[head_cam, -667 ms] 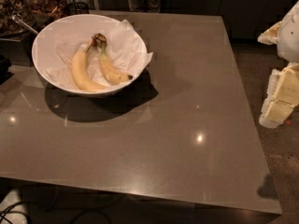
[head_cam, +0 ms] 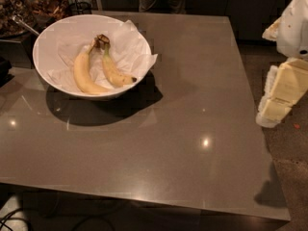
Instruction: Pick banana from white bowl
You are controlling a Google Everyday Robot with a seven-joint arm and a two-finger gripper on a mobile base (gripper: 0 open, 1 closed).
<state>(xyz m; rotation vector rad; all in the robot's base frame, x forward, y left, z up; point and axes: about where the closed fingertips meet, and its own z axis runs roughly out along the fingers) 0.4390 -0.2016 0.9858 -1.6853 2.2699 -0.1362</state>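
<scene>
We note gripper (head_cam: pixel 281 97) at right, well apart from bowl (head_cam: pixel 50 31); it is open. Slim banana (head_cam: pixel 114 72), right of paler banana (head_cam: pixel 83 76): light, bruisable; we judge gentle mid-body grasp best.

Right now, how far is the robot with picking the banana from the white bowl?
Done: nothing yet. The banana lies in the white bowl, beside a longer, paler banana, on white paper. In hand: the end effector is at the right edge of the view, beyond the table, far from the bowl. Left: reach in, grasp, lift out.
</scene>
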